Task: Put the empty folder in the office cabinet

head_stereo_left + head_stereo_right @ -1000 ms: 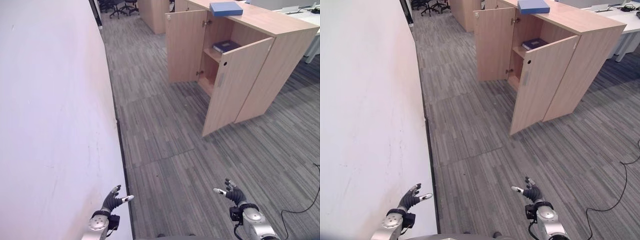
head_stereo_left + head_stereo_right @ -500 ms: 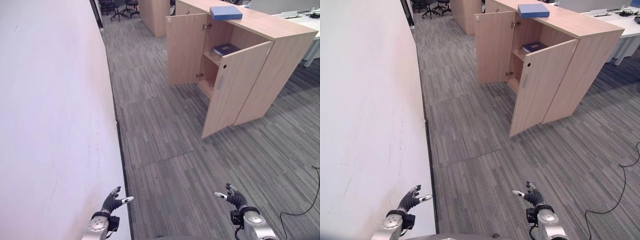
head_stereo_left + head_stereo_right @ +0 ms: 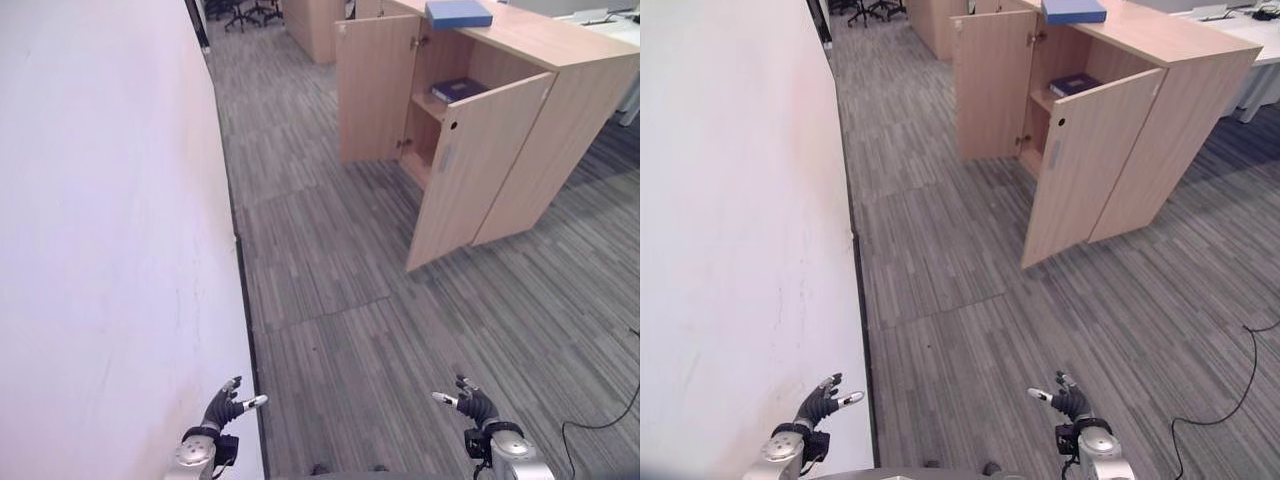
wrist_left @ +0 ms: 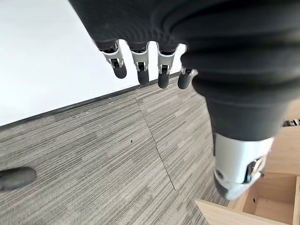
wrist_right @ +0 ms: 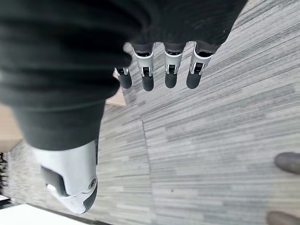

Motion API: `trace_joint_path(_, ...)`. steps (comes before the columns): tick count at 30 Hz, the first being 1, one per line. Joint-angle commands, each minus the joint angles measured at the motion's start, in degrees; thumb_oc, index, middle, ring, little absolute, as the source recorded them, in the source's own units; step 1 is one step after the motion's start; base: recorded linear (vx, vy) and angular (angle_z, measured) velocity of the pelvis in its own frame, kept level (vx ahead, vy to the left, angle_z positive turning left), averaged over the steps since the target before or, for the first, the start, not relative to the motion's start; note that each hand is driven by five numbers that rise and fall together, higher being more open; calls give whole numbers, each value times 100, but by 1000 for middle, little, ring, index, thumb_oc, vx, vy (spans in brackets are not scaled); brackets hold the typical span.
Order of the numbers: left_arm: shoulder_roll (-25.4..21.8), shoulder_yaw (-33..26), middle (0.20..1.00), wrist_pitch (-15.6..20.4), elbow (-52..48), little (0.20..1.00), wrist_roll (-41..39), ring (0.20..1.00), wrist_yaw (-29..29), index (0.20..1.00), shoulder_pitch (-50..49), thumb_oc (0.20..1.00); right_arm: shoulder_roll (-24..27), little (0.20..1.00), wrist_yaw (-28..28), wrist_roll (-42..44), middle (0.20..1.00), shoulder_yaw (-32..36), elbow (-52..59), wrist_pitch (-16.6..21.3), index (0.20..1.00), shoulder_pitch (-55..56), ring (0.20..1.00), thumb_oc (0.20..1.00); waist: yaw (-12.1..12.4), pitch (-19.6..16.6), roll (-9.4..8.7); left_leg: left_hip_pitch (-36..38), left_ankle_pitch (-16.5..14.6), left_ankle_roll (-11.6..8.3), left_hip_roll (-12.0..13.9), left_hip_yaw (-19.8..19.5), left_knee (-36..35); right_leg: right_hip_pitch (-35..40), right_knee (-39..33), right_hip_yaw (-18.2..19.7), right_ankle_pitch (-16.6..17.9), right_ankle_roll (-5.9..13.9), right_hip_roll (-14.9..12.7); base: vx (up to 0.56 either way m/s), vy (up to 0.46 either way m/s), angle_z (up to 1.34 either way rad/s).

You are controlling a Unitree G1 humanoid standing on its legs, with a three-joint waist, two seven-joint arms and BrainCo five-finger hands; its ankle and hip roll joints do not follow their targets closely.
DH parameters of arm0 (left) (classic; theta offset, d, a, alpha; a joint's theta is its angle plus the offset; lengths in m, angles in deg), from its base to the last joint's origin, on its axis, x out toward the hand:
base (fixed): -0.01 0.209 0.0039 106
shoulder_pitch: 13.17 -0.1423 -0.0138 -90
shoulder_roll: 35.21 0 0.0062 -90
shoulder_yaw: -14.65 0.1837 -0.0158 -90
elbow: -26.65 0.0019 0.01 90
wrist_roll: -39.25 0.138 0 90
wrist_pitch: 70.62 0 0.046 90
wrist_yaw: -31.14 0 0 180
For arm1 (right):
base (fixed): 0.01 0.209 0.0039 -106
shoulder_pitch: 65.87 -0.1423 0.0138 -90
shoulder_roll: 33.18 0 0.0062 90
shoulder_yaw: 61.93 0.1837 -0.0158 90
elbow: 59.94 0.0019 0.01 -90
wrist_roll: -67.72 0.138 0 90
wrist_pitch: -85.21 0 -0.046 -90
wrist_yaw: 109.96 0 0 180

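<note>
Folder atop open cabinet

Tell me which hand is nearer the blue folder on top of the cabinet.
Right. The right hand hangs low on the folder's side of the floor; the left hand is by the white wall, farther from the blue folder atop the cabinet.

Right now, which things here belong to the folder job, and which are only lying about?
For the job: blue flat folder on the light wooden cabinet, doors open; left hand and right hand, both open, empty.

Only lying about: dark blue book on the shelf; black office chairs.
</note>
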Motion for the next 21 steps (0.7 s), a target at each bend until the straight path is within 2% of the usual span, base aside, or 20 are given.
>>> trace_joint_path(1, -145, 207, 1000, 141, -212, 1000, -194, 1000, -23, 1000, 119, 1000, 302, 1000, 6, 245, 1000, 134, 97, 196, 1000, -128, 1000, 1000, -20, 16, 107, -202, 473, -303, 974, -40, 274, 242, 483, 369, -664, 712, -202, 140, -8, 27)
trace_joint_path(2, -149, 197, 1000, 154, -207, 1000, -217, 1000, -36, 1000, 137, 1000, 300, 1000, 7, 288, 1000, 151, 69, 189, 1000, -158, 1000, 1000, 32, 27, 75, -421, 468, -290, 997, 46, 214, 328, 436, 387, -696, 725, -246, 137, 23, 12)
trace_joint_path(4, -168, 211, 1000, 140, -238, 1000, -201, 1000, -46, 1000, 104, 1000, 306, 1000, 1, 320, 1000, 156, 81, 180, 1000, -167, 1000, 1000, 136, -16, 74, -591, 440, -264, 1044, 97, -367, 464, 321, 429, -778, 793, -296, 256, 75, 3)
trace_joint_path(6, -172, 202, 1000, 135, -209, 1000, -205, 1000, -72, 1000, 86, 1000, 284, 1000, 38, 341, 1000, 139, 79, 181, 1000, -208, 1000, 1000, 318, -46, 165, -933, 816, -327, 1180, -66, -1336, 695, 228, 559, -985, 857, -267, 389, 148, 3)
trace_joint_path(7, -179, 187, 1000, 141, -210, 1000, -217, 1000, -94, 1000, 98, 1000, 277, 1000, 66, 353, 1000, 136, 22, 184, 1000, -246, 1000, 1000, 366, -51, 161, -1054, 871, -364, 1206, -81, -1574, 789, 213, 623, -1062, 873, -279, 303, 107, 2)
trace_joint_path(12, -204, 99, 1000, 149, -144, 1000, -234, 1000, -136, 1000, 51, 1000, 195, 1000, 81, 363, 1000, 96, -150, 167, 1000, -353, 1000, 1000, 569, -100, 115, -1311, 1125, -479, 1345, 42, -1880, 1236, 176, 915, -1307, 950, -382, 351, 168, -32)
trace_joint_path(16, -253, 51, 1000, 176, -58, 1000, -181, 1000, -139, 1000, -52, 1000, 56, 1000, -1, 236, 1000, 22, -119, 144, 1000, -283, 1000, 1000, 706, -298, 69, -1176, 1455, -457, 1337, 33, -1830, 1292, 329, 1042, -1321, 1151, -631, 333, 264, -40)
trace_joint_path(17, -316, 16, 1000, 168, -30, 1000, -144, 1000, -141, 1000, -80, 1000, -56, 1000, -24, 195, 1000, -16, -108, 128, 1000, -281, 1000, 1000, 758, -421, -79, -1093, 1327, -349, 1216, 78, -1786, 1138, 565, 1127, -1098, 1325, -818, 281, 259, 10)
trace_joint_path(18, -321, 16, 1000, 168, -30, 1000, -144, 1000, -141, 1000, -82, 1000, -61, 1000, -23, 194, 1000, -17, -107, 128, 1000, -280, 1000, 1000, 765, -429, -92, -1096, 1322, -345, 1209, 90, -1783, 1129, 566, 1134, -1101, 1329, -830, 293, 261, 10)
trace_joint_path(19, -365, 27, 1000, 170, -63, 1000, -149, 1000, -142, 1000, -72, 1000, -120, 1000, -36, 201, 1000, -35, -102, 140, 1000, -285, 1000, 1000, 788, -464, -173, -1075, 1244, -266, 1125, 146, -1739, 998, 817, 1199, -813, 1419, -908, 243, 251, -7)
trace_joint_path(20, -474, 25, 1000, 165, -160, 1000, -133, 1000, -140, 1000, -50, 1000, -170, 1000, -25, 201, 1000, -92, -59, 166, 1000, -368, 1000, 1000, 798, -444, -268, -884, 998, -51, 942, 266, -1701, 677, 1560, 1232, -202, 1573, -979, 315, 408, -17)
trace_joint_path(21, -560, 7, 1000, 145, -275, 1000, -139, 1000, -157, 1000, -4, 1000, -180, 1000, -39, 161, 1000, -165, 65, 165, 1000, -483, 1000, 1000, 719, -311, -183, -593, 762, 131, 859, 290, -1702, 113, 2572, 1254, 535, 1621, -935, 215, 326, 1)
